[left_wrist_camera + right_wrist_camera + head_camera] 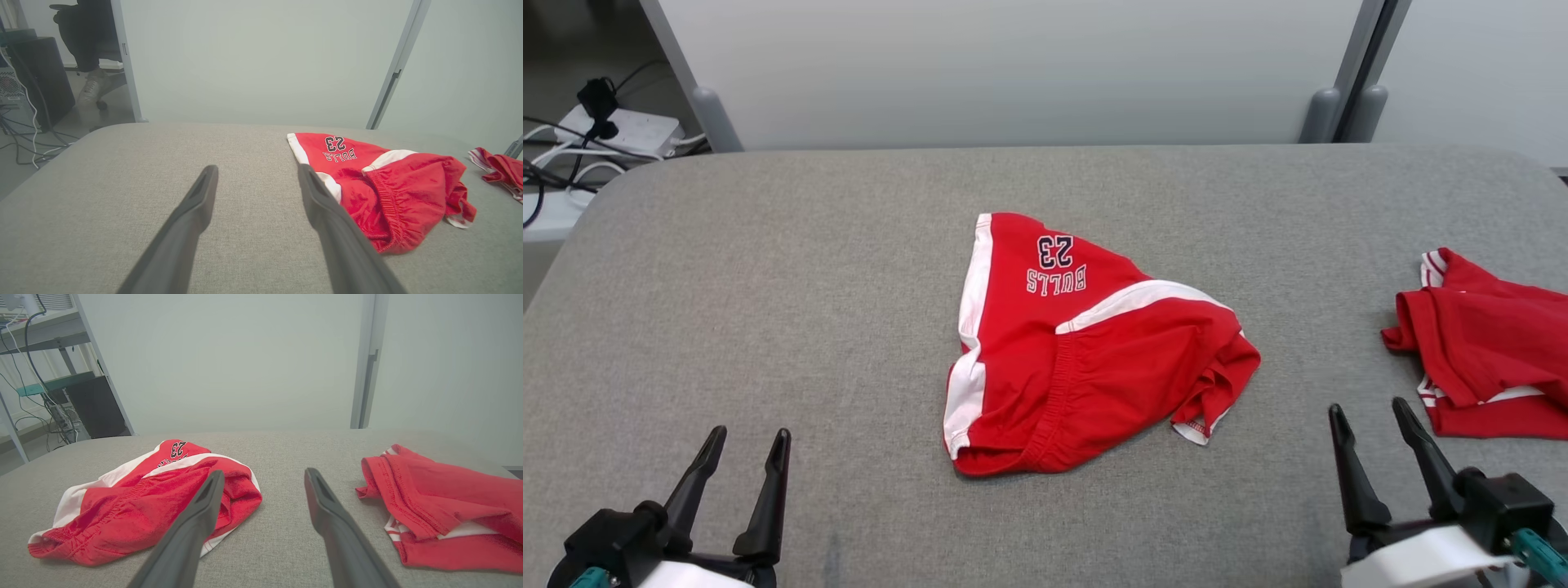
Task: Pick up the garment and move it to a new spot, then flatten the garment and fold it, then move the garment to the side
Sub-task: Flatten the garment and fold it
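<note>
1. The garment (1086, 351), a pair of red shorts with white side stripes and "BULLS 23" printed on one leg, lay in the middle of the head view on the grey tabletop (768, 286). It was bunched and partly doubled over itself, with the waistband rumpled toward the lower edge.
2. I judged the task to be at an early stage. The shorts were neither flat nor folded, so the flattening, the folding and the move to the side were all left to do. I could not tell whether this spot was already the new one.
3. A second red garment (1494, 343) sat at the right edge of the frame, well apart from the shorts.
4. The left gripper (751, 435) hung at the lower left with its fingers spread wide, empty and well clear of the shorts.
5. The right gripper (1368, 408) at the lower right was also wide open and held nothing. It sat between the two garments, nearer the second one, touching neither.
</note>
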